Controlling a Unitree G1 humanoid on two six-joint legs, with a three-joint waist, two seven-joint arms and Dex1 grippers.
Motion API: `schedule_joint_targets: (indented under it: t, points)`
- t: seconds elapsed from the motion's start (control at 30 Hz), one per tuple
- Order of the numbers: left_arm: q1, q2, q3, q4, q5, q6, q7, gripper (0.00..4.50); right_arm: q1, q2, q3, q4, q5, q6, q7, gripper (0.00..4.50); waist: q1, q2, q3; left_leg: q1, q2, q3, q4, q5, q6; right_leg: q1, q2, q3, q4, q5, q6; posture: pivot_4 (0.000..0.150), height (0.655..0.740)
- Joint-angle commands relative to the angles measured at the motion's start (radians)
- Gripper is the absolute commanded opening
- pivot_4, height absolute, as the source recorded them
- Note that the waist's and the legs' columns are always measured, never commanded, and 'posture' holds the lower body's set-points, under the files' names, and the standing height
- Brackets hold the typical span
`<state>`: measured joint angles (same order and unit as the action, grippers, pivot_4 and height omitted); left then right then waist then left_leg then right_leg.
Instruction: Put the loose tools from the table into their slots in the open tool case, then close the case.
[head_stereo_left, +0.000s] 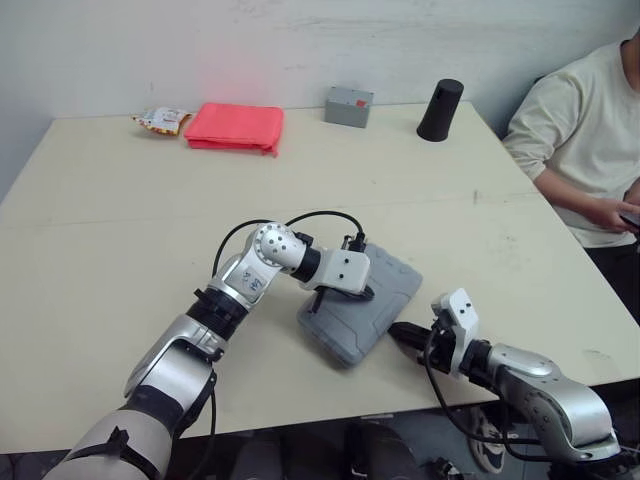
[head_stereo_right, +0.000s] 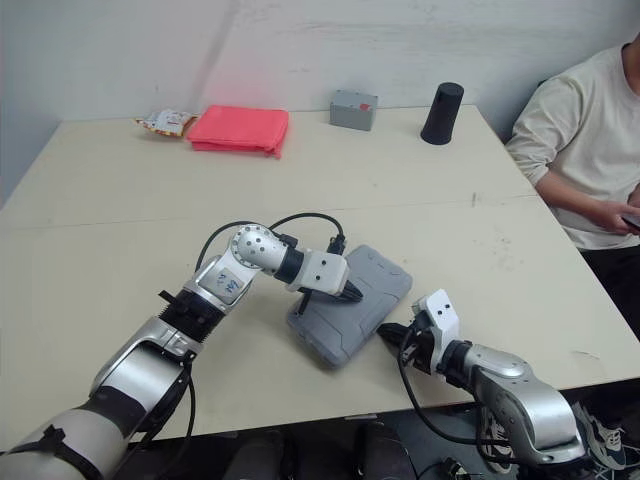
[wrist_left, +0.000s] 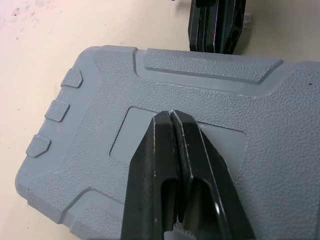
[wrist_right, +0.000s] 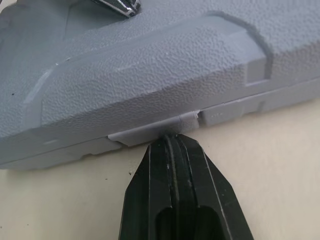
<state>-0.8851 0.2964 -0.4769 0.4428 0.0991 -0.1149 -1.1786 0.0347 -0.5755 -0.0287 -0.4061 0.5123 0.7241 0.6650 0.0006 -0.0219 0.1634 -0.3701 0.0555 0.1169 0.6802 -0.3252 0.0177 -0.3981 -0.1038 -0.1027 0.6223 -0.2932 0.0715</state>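
- While one grey tool case (head_stereo_left: 392, 285) is seen lying flat with its lid down on the beige table (head_stereo_left: 120, 210), near the front edge, two grippers are counted at it.
- The left gripper (wrist_left: 172, 116) is set on top of the tool case. Its two black fingers are pressed together into a narrow point, and the tips are rested on the sunken rectangular panel (wrist_left: 135, 130) in the middle of the lid.
- The right gripper (wrist_right: 172, 139) is held low over the table at the side of the case nearest the robot's right. Its two fingers are likewise brought together, and the tips are placed right up against a small pale tab (wrist_right: 186, 120) at the seam between lid and base.
- The case is moulded in hard plastic with a pebbled surface and rounded corners. One long raised strip (wrist_left: 210, 70) and three small raised bumps (wrist_left: 57, 110) are seen along its edges.
- Along the far side of the table four other things are counted: one flat red pouch (head_stereo_left: 236, 126), one crinkled snack packet (head_stereo_left: 160, 121) just beside it, one small grey box (head_stereo_left: 349, 105) with a red spot, and one black tapered cylinder (head_stereo_left: 440, 109).
- One person (head_stereo_left: 575, 120) in a pale top is seated at the table's right side, well apart from the case.
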Motion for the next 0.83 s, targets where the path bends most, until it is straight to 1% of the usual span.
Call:
schedule_joint_targets:
  t: [0.03, 0.1, 0.17, 0.2, 0.27, 0.3, 0.33, 0.37, 0.4, 0.47, 0.5, 0.53, 0.57, 0.63, 0.7, 0.73, 0.83]
  points:
    - [0.037, 0.037, 0.052, -0.042, -0.122, 0.221, -0.130, 0.00, 0.072, -0.116, -0.071, -0.185, 0.006, -0.044, 0.072, 0.05, 0.003, 0.002, 0.001, -0.001, 0.000, 0.000, 0.000, 0.000, 0.000, -0.001, 0.000, 0.000, 0.000, 0.000, 0.000, 0.150, 0.7400]
    - [0.046, 0.083, 0.141, -0.136, -0.240, 0.383, -0.170, 0.00, 0.127, -0.186, -0.156, -0.242, 0.026, -0.043, 0.110, 0.05, 0.000, 0.003, 0.002, -0.003, -0.001, 0.000, -0.001, -0.001, 0.000, -0.003, 0.003, 0.000, -0.001, -0.001, 0.001, 0.150, 0.7400]
    - [0.064, 0.139, 0.213, -0.214, -0.313, 0.491, -0.175, 0.00, 0.174, -0.238, -0.265, -0.285, 0.083, -0.019, 0.152, 0.05, -0.004, 0.003, 0.007, -0.005, -0.001, 0.001, -0.001, 0.000, 0.000, -0.007, 0.005, 0.000, 0.000, -0.001, 0.001, 0.150, 0.7400]
    - [0.086, 0.185, 0.267, -0.268, -0.366, 0.557, -0.179, 0.25, 0.196, -0.268, -0.350, -0.302, 0.139, 0.006, 0.188, 0.33, -0.005, 0.002, 0.010, -0.007, -0.001, 0.001, -0.001, 0.000, -0.001, -0.010, 0.006, 0.000, 0.002, -0.001, 0.001, 0.150, 0.7400]
    - [0.132, 0.271, 0.363, -0.379, -0.483, 0.703, -0.200, 0.85, 0.232, -0.319, -0.498, -0.322, 0.246, 0.055, 0.258, 1.03, -0.004, 0.006, 0.017, -0.007, 0.000, 0.001, 0.000, 0.001, -0.002, -0.011, 0.006, 0.000, 0.004, -0.001, 0.001, 0.150, 0.7400]
    - [0.158, 0.318, 0.416, -0.437, -0.551, 0.778, -0.211, 1.48, 0.245, -0.346, -0.577, -0.325, 0.303, 0.082, 0.296, 1.69, -0.004, 0.006, 0.017, -0.007, 0.000, 0.001, 0.000, 0.001, -0.002, -0.011, 0.006, 0.001, 0.005, -0.001, 0.001, 0.150, 0.7400]
    - [0.181, 0.357, 0.463, -0.487, -0.608, 0.847, -0.208, 1.73, 0.253, -0.369, -0.645, -0.322, 0.352, 0.108, 0.324, 1.97, -0.002, 0.006, 0.018, -0.007, 0.000, 0.000, 0.000, 0.001, -0.003, -0.011, 0.005, 0.002, 0.005, -0.001, 0.001, 0.150, 0.7400]
    - [0.204, 0.397, 0.516, -0.533, -0.660, 0.916, -0.195, 2.07, 0.259, -0.395, -0.718, -0.312, 0.395, 0.134, 0.357, 2.36, -0.002, 0.006, 0.019, -0.007, 0.000, 0.000, 0.000, 0.001, -0.003, -0.011, 0.006, 0.001, 0.004, -0.001, 0.001, 0.150, 0.7400]
    - [0.226, 0.436, 0.566, -0.570, -0.705, 0.974, -0.177, 2.60, 0.264, -0.422, -0.781, -0.300, 0.430, 0.160, 0.384, 2.95, -0.001, 0.006, 0.019, -0.007, 0.000, -0.001, -0.001, 0.001, -0.003, -0.011, 0.005, 0.004, 0.004, -0.001, 0.001, 0.150, 0.7400]
    - [0.271, 0.522, 0.667, -0.629, -0.783, 1.070, -0.159, 3.45, 0.261, -0.476, -0.886, -0.267, 0.475, 0.206, 0.425, 3.91, 0.000, 0.004, 0.020, -0.007, 0.000, -0.002, 0.000, 0.001, -0.003, -0.010, 0.005, 0.005, 0.004, -0.001, 0.001, 0.150, 0.7400]
    - [0.293, 0.563, 0.711, -0.651, -0.815, 1.104, -0.157, 3.98, 0.249, -0.502, -0.917, -0.254, 0.494, 0.226, 0.430, 4.44, 0.000, 0.004, 0.020, -0.007, 0.000, -0.002, 0.000, 0.001, -0.003, -0.010, 0.005, 0.005, 0.003, -0.001, 0.001, 0.150, 0.7400]
    - [0.315, 0.603, 0.749, -0.670, -0.844, 1.136, -0.156, 4.31, 0.234, -0.525, -0.937, -0.242, 0.508, 0.241, 0.431, 4.50, 0.000, 0.002, 0.021, -0.007, 0.000, -0.002, -0.001, 0.001, -0.003, -0.010, 0.004, 0.005, 0.003, -0.001, 0.001, 0.150, 0.7400]
    - [0.339, 0.640, 0.781, -0.691, -0.864, 1.151, -0.156, 4.47, 0.224, -0.544, -0.953, -0.231, 0.516, 0.250, 0.435, 4.50, 0.000, 0.002, 0.022, -0.006, 0.000, -0.002, -0.001, 0.001, -0.003, -0.010, 0.004, 0.005, 0.003, -0.002, 0.000, 0.150, 0.7400]
    - [0.377, 0.712, 0.860, -0.703, -0.881, 1.171, -0.135, 4.47, 0.204, -0.565, -0.955, -0.226, 0.500, 0.236, 0.437, 4.50, 0.003, 0.001, 0.022, -0.006, 0.000, -0.002, -0.002, 0.001, -0.004, -0.010, 0.004, 0.006, 0.002, -0.002, 0.000, 0.150, 0.7400]
    - [0.400, 0.762, 0.931, -0.701, -0.891, 1.182, -0.112, 4.47, 0.180, -0.576, -0.932, -0.217, 0.458, 0.196, 0.432, 4.50, 0.007, 0.001, 0.023, -0.006, 0.000, -0.002, -0.002, 0.000, -0.005, -0.011, 0.004, 0.006, 0.001, -0.002, -0.001, 0.150, 0.7400]
    - [0.411, 0.779, 0.949, -0.704, -0.896, 1.183, -0.103, 4.47, 0.172, -0.581, -0.922, -0.208, 0.441, 0.182, 0.435, 4.50, 0.008, 0.001, 0.023, -0.007, 0.000, -0.002, -0.003, 0.000, -0.005, -0.011, 0.004, 0.006, 0.001, -0.002, -0.001, 0.150, 0.7400]
    - [0.488, 0.810, 0.962, -0.722, -0.855, 1.101, -0.103, 4.47, 0.161, -0.593, -0.887, -0.183, 0.399, 0.153, 0.458, 4.50, 0.010, 0.001, 0.023, -0.006, -0.001, 0.000, -0.005, 0.000, -0.006, -0.012, 0.003, 0.006, 0.000, -0.002, -0.001, 0.150, 0.7400]
